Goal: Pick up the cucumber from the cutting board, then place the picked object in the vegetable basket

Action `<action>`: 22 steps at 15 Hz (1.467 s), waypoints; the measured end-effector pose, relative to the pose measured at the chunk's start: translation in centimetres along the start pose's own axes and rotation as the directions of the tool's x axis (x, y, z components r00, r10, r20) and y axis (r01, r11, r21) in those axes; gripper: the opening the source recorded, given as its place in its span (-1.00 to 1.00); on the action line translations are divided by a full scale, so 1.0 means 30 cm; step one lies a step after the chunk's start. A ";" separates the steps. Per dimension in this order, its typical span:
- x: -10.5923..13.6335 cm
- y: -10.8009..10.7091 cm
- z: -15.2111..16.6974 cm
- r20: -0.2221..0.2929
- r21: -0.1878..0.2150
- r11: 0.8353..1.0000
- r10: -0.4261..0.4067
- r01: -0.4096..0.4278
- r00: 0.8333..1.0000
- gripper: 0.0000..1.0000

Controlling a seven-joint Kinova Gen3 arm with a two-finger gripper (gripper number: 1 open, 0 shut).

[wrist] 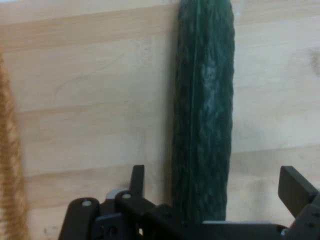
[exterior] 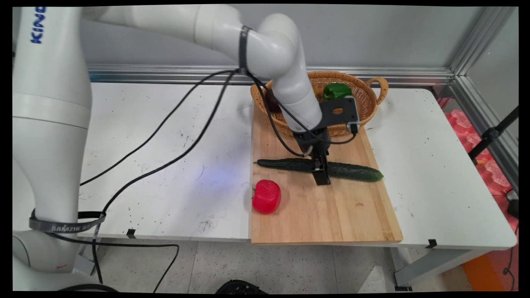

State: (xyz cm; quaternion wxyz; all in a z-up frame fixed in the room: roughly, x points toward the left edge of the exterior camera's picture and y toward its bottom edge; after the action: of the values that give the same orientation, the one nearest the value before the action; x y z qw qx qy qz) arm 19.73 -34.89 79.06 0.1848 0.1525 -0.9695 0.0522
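The gripper (exterior: 321, 171) is down on the board (exterior: 331, 207), its two fingers (wrist: 295, 187) spread apart, one on each side of the single cucumber (exterior: 352, 171). In the hand view the cucumber (wrist: 202, 115) runs between the open fingers; I cannot tell whether they touch it.

One cucumber lies across the board's middle, its ends toward 9 and 3 o'clock. One red pepper (exterior: 266, 196) sits at the board's left edge, at about 8 o'clock from the gripper and apart from the cucumber. One wicker basket (exterior: 364, 97) stands at 12 o'clock, overlapping the board's far end, with one green pepper (exterior: 336, 90) in it. Another item in the basket is hidden behind the arm. The board lies on the white table (exterior: 165, 165).
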 end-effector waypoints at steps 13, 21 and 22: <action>0.043 -0.015 0.000 0.000 -0.016 0.998 0.062 -0.062 0.998 -1.00; 0.067 -0.030 -0.291 -0.050 -0.008 0.998 0.067 -0.067 0.996 -1.00; 0.069 -0.033 -0.337 -0.057 -0.006 0.998 0.061 -0.062 0.997 -1.00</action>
State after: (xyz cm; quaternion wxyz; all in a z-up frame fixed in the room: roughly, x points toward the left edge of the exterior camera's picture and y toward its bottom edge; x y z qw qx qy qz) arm 21.67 -34.82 89.24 0.2109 0.1204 -0.9683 0.0586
